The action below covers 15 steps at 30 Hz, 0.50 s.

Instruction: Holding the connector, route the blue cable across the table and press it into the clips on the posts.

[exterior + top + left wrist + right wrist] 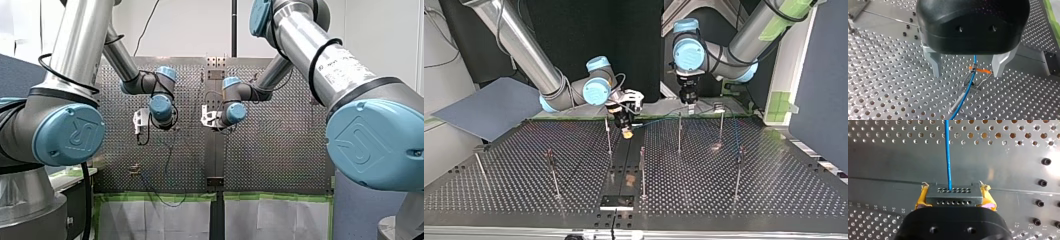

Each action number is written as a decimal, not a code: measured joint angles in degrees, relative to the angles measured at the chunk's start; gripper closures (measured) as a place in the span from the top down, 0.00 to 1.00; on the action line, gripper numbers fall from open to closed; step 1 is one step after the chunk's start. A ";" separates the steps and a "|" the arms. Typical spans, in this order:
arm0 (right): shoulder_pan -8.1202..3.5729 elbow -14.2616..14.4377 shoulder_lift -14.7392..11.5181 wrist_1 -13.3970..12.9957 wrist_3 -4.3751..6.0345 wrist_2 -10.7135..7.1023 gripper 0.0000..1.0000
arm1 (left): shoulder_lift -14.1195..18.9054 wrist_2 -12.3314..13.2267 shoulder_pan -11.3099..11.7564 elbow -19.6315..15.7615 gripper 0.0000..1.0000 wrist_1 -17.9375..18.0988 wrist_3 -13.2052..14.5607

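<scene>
Showing the perforated table from the top view, with its dark central strip as landmark: above the strip's far end hangs my right gripper, whose yellow pads are set wide apart, gripping the two ends of the grey connector; the blue cable leaves a hole in the connector's face and runs straight ahead over the strip's smooth metal; small numerals stand beside the table's holes near the strip, 19 and 12 among those legible; the blue joint caps in the front view carry a raised UR mark, and a label on my right arm is too small to read; right of the strip, my left gripper hangs with its metal fingers spread wide and holding nothing, astride the clip of a post; the cable passes this clip between the fingers, touching neither; whether it is seated in the clip cannot be told.
</scene>
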 joint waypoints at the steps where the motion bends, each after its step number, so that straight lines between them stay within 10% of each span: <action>1: 0.00 0.00 0.01 0.00 0.00 -0.04 0.00 | 0.14 0.06 -0.10 -0.15 0.99 -0.02 0.16; 15: -0.21 0.00 -0.04 0.00 0.18 -0.17 0.00 | -1.28 5.41 -1.88 0.11 0.99 4.52 1.00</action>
